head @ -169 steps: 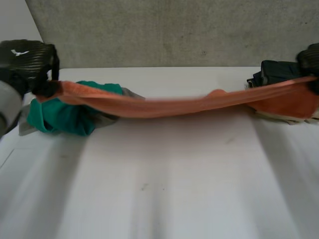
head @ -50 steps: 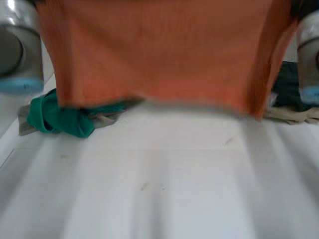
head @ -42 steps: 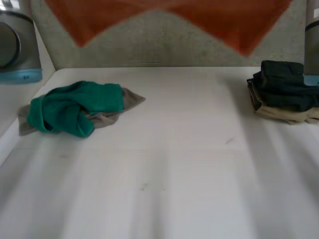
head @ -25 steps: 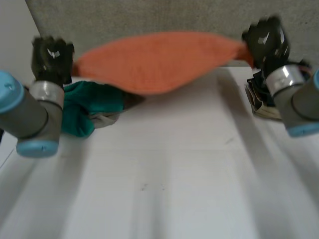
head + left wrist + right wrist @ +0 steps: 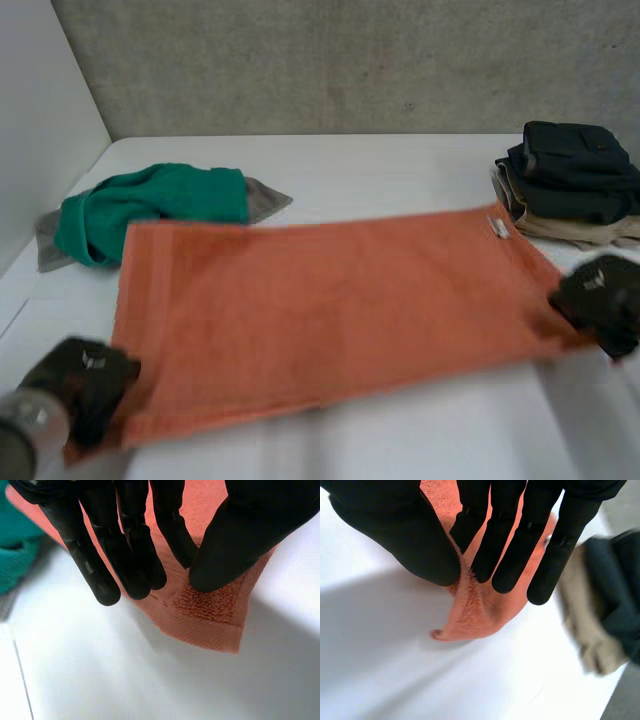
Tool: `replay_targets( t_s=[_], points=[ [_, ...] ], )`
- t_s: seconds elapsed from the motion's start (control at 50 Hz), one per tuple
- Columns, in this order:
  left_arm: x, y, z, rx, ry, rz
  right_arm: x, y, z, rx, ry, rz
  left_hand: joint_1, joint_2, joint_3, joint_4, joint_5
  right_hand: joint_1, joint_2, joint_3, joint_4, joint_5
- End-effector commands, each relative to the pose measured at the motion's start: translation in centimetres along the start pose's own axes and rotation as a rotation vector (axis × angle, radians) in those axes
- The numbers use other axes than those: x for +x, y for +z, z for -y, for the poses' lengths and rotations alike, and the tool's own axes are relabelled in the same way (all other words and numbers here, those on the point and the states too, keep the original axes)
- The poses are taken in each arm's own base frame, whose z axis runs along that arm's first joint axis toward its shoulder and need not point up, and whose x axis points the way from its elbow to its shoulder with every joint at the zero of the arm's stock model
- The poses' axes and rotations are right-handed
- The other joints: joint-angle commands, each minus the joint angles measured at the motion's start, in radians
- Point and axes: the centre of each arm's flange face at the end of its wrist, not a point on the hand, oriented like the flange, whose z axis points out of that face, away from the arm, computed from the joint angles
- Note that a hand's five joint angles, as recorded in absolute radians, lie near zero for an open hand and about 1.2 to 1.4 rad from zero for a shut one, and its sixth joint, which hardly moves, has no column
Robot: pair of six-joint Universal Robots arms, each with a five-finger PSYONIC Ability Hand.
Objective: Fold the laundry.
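Observation:
An orange towel (image 5: 320, 300) is stretched out over the middle of the white table (image 5: 400, 430), its near edge still held up, with a small white tag near its far right corner. My left hand (image 5: 85, 385) pinches the near left corner (image 5: 210, 610) between thumb and fingers. At the near right corner (image 5: 475, 612) my right hand (image 5: 600, 300) pinches the cloth the same way, the corner bunched under its fingertips.
A crumpled green and grey garment (image 5: 150, 215) lies at the far left by the side wall. A folded stack (image 5: 570, 180) of dark and beige clothes sits at the far right, also seen beside my right hand's fingertips (image 5: 610, 615).
The towel, swung high in the air between both hands, is still coming down, its near edge held above the table. Both hands moved toward the near edge, still pinching its corners.

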Motion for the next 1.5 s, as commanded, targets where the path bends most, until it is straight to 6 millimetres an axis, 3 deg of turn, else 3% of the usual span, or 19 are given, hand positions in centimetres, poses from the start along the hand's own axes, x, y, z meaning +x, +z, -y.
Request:
replay_targets(
  t_s=[0.02, 0.1, 0.18, 0.3, 0.46, 0.52, 0.6, 0.72, 0.74, 0.76, 0.78, 0.8, 0.84, 0.96, 1.06, 1.1, 1.16, 1.28, 1.5],
  points=[
    [0.9, -2.1, -0.9, 0.0, 0.074, -0.018, -1.3, -1.3, -2.0, -0.079, -0.091, 0.074, 0.268, 0.197, 0.201, 0.192, 0.218, 0.274, 0.225, 0.208, 0.198, 0.198],
    [0.0, -0.8, 0.5, 0.068, 0.068, 0.032, -1.0, -0.4, -1.9, -0.048, -0.077, 0.024, 0.268, 0.197, 0.201, 0.192, 0.218, 0.274, 0.225, 0.208, 0.198, 0.198],
    [-1.3, 1.8, 2.9, 0.171, 0.06, 0.103, -0.2, 2.2, -2.0, -0.008, -0.046, -0.039, 0.268, 0.197, 0.201, 0.192, 0.218, 0.274, 0.225, 0.208, 0.198, 0.198],
    [-3.3, 6.6, 6.5, 0.272, 0.029, 0.192, 0.2, 6.8, 1.0, 0.162, -0.08, -0.172, 0.268, 0.197, 0.201, 0.192, 0.218, 0.274, 0.225, 0.208, 0.198, 0.198],
    [-4.2, 11.8, 8.8, 0.264, -0.032, 0.245, 1.5, 12.5, 3.9, 0.291, -0.14, -0.334, 0.268, 0.197, 0.201, 0.192, 0.218, 0.274, 0.225, 0.208, 0.198, 0.198],
    [-4.0, 12.7, 9.4, 0.269, -0.03, 0.253, 1.5, 14.7, 5.6, 0.352, -0.173, -0.38, 0.268, 0.197, 0.201, 0.192, 0.218, 0.274, 0.225, 0.208, 0.198, 0.198],
    [-4.5, 15.3, 10.9, 0.294, -0.037, 0.305, 2.1, 17.2, 6.3, 0.382, -0.183, -0.43, 0.268, 0.197, 0.201, 0.192, 0.218, 0.274, 0.225, 0.208, 0.198, 0.198],
    [-5.2, 17.2, 12.4, 0.32, -0.054, 0.36, 2.1, 20.0, 7.3, 0.419, -0.191, -0.45, 0.268, 0.197, 0.201, 0.192, 0.218, 0.274, 0.225, 0.208, 0.198, 0.198],
    [-5.2, 17.4, 12.7, 0.327, -0.055, 0.361, 2.0, 20.5, 7.5, 0.425, -0.191, -0.453, 0.268, 0.197, 0.201, 0.192, 0.218, 0.107, 0.058, 0.041, 0.031, 0.031],
    [-5.0, 17.6, 13.0, 0.338, -0.053, 0.358, 2.0, 20.7, 7.5, 0.421, -0.19, -0.459, 0.222, 0.15, 0.154, 0.146, 0.172, -0.386, -0.435, -0.452, -0.462, -0.462],
    [-4.9, 17.6, 13.3, 0.347, -0.052, 0.359, 2.0, 20.9, 7.5, 0.415, -0.189, -0.466, -0.098, -0.17, -0.166, -0.174, -0.149, -0.801, -0.85, -0.867, -0.877, -0.877],
    [-4.8, 17.6, 13.5, 0.353, -0.05, 0.359, 2.0, 21.0, 7.6, 0.411, -0.187, -0.472, -0.389, -0.461, -0.457, -0.465, -0.44, -0.942, -0.991, -1.008, -1.017, -1.018],
    [-4.5, 17.3, 14.1, 0.368, -0.048, 0.36, 2.5, 21.1, 7.5, 0.387, -0.167, -0.501, -0.954, -1.025, -1.021, -1.03, -1.004, -0.947, -0.997, -1.013, -1.023, -1.023],
    [-4.1, 16.1, 14.6, 0.389, -0.059, 0.351, 3.4, 18.9, 8.4, 0.4, -0.041, -0.509, -0.954, -1.025, -1.021, -1.03, -1.004, -0.947, -0.997, -1.013, -1.023, -1.023],
    [-5.0, 12.0, 15.1, 0.448, -0.129, 0.344, 4.9, 12.7, 9.5, 0.471, 0.146, -0.428, -0.954, -1.025, -1.021, -1.03, -1.004, -0.947, -0.997, -1.013, -1.023, -1.023],
    [-5.3, 10.8, 15.0, 0.467, -0.156, 0.348, 5.4, 11.1, 9.1, 0.471, 0.189, -0.387, -0.954, -1.025, -1.021, -1.03, -1.004, -0.947, -0.997, -1.013, -1.023, -1.023],
    [-5.6, 8.7, 14.8, 0.505, -0.201, 0.331, 6.4, 9.3, 6.6, 0.407, 0.261, -0.291, -0.954, -1.025, -1.021, -1.03, -1.004, -0.947, -0.997, -1.013, -1.023, -1.023],
    [-4.6, 6.5, 14.0, 0.573, -0.234, 0.237, 5.5, 8.8, 1.3, 0.232, 0.39, -0.081, -0.954, -1.025, -1.021, -1.03, -1.004, -0.758, -0.808, -0.824, -0.834, -0.835],
    [-3.0, 7.1, 12.2, 0.563, -0.23, 0.188, 4.1, 11.3, -2.5, 0.208, 0.336, -0.072, -0.954, -1.025, -1.021, -1.03, -1.004, -0.561, -0.61, -0.627, -0.637, -0.637]
  ],
)
